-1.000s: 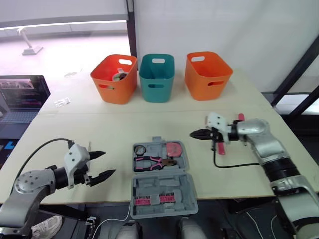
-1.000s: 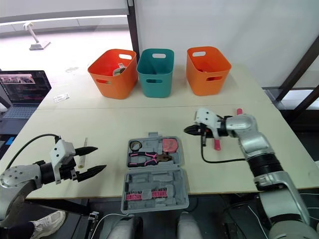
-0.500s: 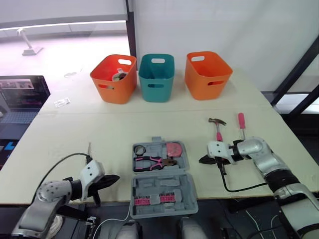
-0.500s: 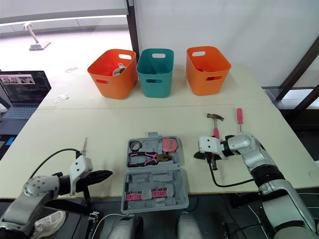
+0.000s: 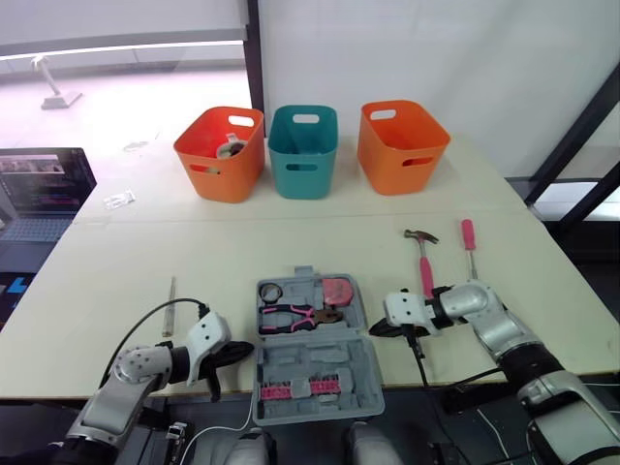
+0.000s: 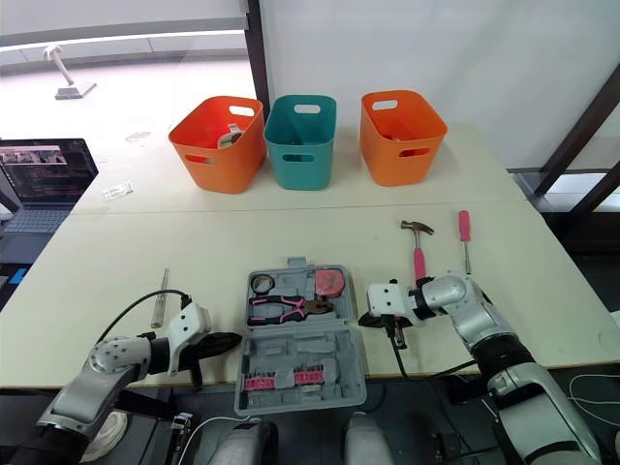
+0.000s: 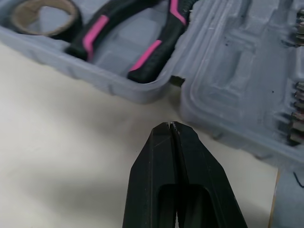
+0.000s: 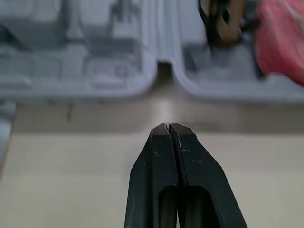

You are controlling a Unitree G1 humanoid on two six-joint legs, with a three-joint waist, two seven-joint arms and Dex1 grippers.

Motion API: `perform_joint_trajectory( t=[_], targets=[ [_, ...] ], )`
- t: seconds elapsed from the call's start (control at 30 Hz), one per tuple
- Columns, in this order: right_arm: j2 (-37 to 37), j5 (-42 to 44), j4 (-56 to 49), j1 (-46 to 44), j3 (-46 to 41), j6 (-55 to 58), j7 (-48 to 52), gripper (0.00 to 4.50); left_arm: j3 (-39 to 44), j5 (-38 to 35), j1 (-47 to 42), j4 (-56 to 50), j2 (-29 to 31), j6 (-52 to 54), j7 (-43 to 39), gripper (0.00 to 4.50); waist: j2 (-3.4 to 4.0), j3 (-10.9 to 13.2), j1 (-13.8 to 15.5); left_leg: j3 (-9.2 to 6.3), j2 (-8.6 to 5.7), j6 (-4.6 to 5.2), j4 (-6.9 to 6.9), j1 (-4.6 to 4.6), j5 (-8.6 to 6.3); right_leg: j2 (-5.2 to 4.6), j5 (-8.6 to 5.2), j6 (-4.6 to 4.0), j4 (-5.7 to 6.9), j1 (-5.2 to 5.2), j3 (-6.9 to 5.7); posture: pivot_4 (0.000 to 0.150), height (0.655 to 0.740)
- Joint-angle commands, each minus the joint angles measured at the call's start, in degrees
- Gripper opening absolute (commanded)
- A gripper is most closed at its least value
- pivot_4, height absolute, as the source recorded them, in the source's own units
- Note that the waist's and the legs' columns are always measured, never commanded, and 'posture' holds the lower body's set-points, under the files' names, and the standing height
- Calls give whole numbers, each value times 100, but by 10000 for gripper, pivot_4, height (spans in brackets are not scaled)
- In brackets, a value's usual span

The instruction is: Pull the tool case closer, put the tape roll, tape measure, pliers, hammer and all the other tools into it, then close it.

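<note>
Laptop point(image 5: 39, 189) sits at the far left, beyond the table point(image 5: 242, 252) edge. On the table's left part lies a slim metal tool point(image 5: 170, 293), well apart from everything else.

Next comes the left gripper point(image 7: 172, 124), low over the tabletop just beside the left side of the tool case point(image 5: 315, 349). Its two black fingers are pressed together with nothing between them, and the tip points at the hinge notch, with a narrow strip of bare table between the tip and the case.

The grey case lies open near the front edge of the table, its lid towards the robot. The far half holds the tape roll point(image 5: 270, 291) at its left corner, the pink-handled pliers point(image 5: 295, 315) across the middle and the pink tape measure point(image 5: 338, 290) at its right corner. The lid carries a row of pink bits point(image 5: 291, 389).

On the case's right side the right gripper point(image 8: 168, 124) mirrors the left: fingers closed tight, empty, aimed at the hinge and near the case without touching it.

Further right, the hammer point(image 5: 422, 260) and a pink-handled screwdriver point(image 5: 469, 242) lie side by side on the table, outside the case.

Along the back stand an orange bin point(image 5: 220, 150), a teal bin point(image 5: 303, 150) and a second orange bin point(image 5: 402, 145).
</note>
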Motion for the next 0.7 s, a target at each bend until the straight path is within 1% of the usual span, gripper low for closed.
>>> perform_joint_trajectory(
  t=[0.03, 0.27, 0.37, 0.47, 0.57, 0.7],
  targets=[
    [113, 130, -334, 59, 0, 182, 33, 0, -69, 47, -124, -23, -49, -53, -6, 587, 0, 0, -4, -1, 0, 0, 0, 0, 0, 0, 0, 0, 0, 0, 0, 1500, 7400],
    [290, 113, -555, 117, 34, 300, -53, 0, -388, 317, -653, 375, -404, -193, 37, 587, 2, -1, 42, -4, -2, 0, 3, 0, 0, -1, 0, 1, 0, 5, -4, 1500, 7400],
    [320, 93, -567, 126, 49, 297, -58, 0, -413, 429, -727, 434, -377, -311, -27, 587, 2, -1, 49, -7, -4, 0, 7, 3, 0, -2, 1, 1, -1, 13, -7, 1500, 7400],
    [389, 82, -578, 101, 57, 293, -102, 0, -444, 659, -835, 499, -209, -757, -112, 587, 2, -1, 52, -8, -4, 0, 6, 4, 0, -2, 1, 1, 0, 12, -7, 1500, 7400],
    [456, 93, -562, 37, 26, 313, -176, 0, -374, 573, -902, 501, -141, -829, -232, 587, 2, -1, 16, -9, -4, 0, 5, 4, 0, -1, 1, 1, 0, 11, -8, 1500, 7400],
    [666, 136, -368, -187, -71, 465, -364, 0, -355, 648, -1067, 668, -153, -904, -210, 587, 2, -1, -15, -10, -3, 0, 3, 4, 0, 0, 1, 1, 3, 8, -8, 1500, 7400]
  ],
)
